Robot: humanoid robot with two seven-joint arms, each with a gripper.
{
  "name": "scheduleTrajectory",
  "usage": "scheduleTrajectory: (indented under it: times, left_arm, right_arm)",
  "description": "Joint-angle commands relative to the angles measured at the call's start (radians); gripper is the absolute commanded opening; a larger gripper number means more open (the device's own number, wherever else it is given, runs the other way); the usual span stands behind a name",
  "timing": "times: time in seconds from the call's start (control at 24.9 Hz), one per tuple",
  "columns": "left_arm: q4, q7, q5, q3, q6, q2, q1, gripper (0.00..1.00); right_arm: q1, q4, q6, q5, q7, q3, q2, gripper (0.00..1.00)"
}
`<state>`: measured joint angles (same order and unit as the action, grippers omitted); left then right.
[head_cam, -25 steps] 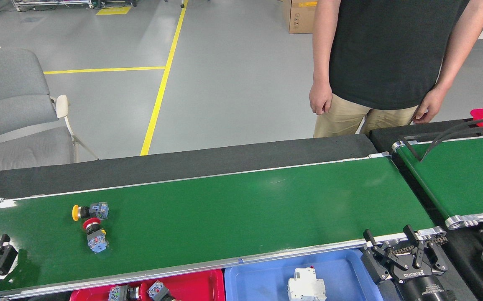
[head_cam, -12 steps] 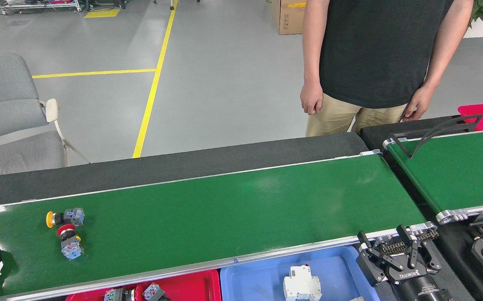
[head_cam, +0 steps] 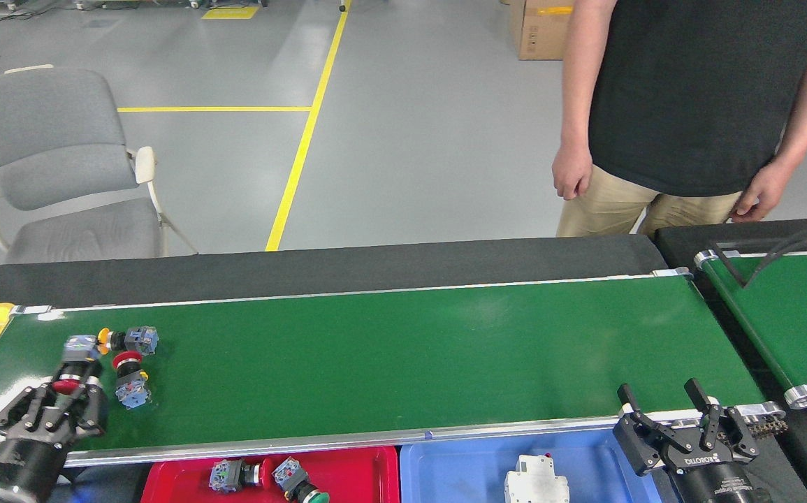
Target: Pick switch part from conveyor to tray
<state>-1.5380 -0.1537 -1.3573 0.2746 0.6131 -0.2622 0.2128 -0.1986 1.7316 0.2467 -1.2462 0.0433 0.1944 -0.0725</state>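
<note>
A: Start at the left fingers (head_cam: 70,392). What do they have?

B: They are closed around a red-capped switch part (head_cam: 75,366), its grey-blue contact block pointing to the far side. From this view it cannot be told whether the part has left the conveyor (head_cam: 403,356) or sits on it, so the robot would do well to raise it straight up before swinging anywhere.

A: Why straight up?

B: Two more switches lie just to the right: a yellow-capped one (head_cam: 131,340) and a second red-capped one (head_cam: 129,381). A sideways drag could knock them. Once clear, the part goes back over the near rail to the red tray (head_cam: 347,475), which already holds two switches (one with a green cap, at the tray's near edge).

A: And the arm behind those fingers?

B: The left gripper points away from the robot, its black knuckles over the near left end of the belt, with the dark cylindrical wrist running back to the lower left corner. It is low and nearly flat.

A: The other side?

B: The right gripper (head_cam: 669,409) waits at the near right end of the belt with fingers spread apart and empty, just right of the blue tray (head_cam: 459,468).
</note>
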Motion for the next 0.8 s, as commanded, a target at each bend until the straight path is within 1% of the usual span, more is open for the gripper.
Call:
scheduleTrajectory:
  times: [0.0, 0.04, 0.12, 0.16, 0.24, 0.36, 0.4, 0.44, 0.48, 0.52, 0.6, 0.64, 0.76]
  left_arm:
    - [-0.113, 0.028, -0.002, -0.011, 0.108, 0.032, 0.068, 0.43]
    - [-0.149, 0.046, -0.003, -0.021, 0.134, 0.054, 0.102, 0.51]
    - [-0.180, 0.072, -0.005, -0.040, 0.135, 0.087, 0.122, 0.90]
    - [-0.191, 0.075, -0.003, -0.041, 0.134, 0.103, 0.122, 1.00]
    - [-0.202, 0.075, -0.002, -0.035, 0.140, 0.113, 0.122, 1.00]
    - [-0.198, 0.075, -0.002, -0.008, 0.126, 0.121, 0.120, 1.00]
    - [-0.197, 0.075, -0.002, 0.021, 0.102, 0.124, 0.122, 1.00]
    - [-0.191, 0.075, -0.005, 0.055, 0.053, 0.124, 0.123, 1.00]
    - [-0.180, 0.075, -0.008, 0.081, 0.000, 0.126, 0.122, 1.00]
    - [-0.156, 0.075, -0.006, 0.107, -0.081, 0.123, 0.122, 1.00]
    - [-0.097, 0.075, -0.006, 0.137, -0.182, 0.110, 0.112, 1.00]
    - [-0.067, 0.075, -0.005, 0.156, -0.199, 0.100, 0.109, 1.00]
    - [-0.025, 0.075, -0.005, 0.218, -0.202, 0.072, 0.108, 1.00]
  right_arm:
    - [-0.013, 0.029, 0.000, 0.004, -0.006, 0.005, 0.003, 1.00]
    - [-0.030, 0.031, 0.003, 0.004, -0.010, 0.005, 0.003, 1.00]
    - [-0.062, 0.031, 0.005, 0.004, -0.010, 0.005, 0.000, 1.00]
    - [-0.074, 0.032, 0.006, 0.004, -0.011, 0.005, 0.002, 1.00]
    - [-0.091, 0.035, 0.006, 0.002, -0.013, 0.005, 0.000, 1.00]
    - [-0.093, 0.035, 0.006, 0.004, -0.013, 0.005, 0.002, 1.00]
    - [-0.093, 0.034, 0.006, 0.002, -0.013, 0.005, 0.002, 1.00]
    - [-0.093, 0.034, 0.006, 0.004, -0.013, 0.005, 0.002, 1.00]
    - [-0.093, 0.034, 0.006, 0.002, -0.013, 0.005, 0.002, 1.00]
    - [-0.094, 0.034, 0.006, 0.004, -0.013, 0.003, 0.000, 1.00]
    - [-0.094, 0.034, 0.008, 0.002, -0.013, 0.000, 0.000, 1.00]
    - [-0.094, 0.034, 0.010, 0.002, -0.013, 0.000, 0.000, 1.00]
    - [-0.093, 0.034, 0.010, 0.002, -0.013, -0.001, 0.000, 1.00]
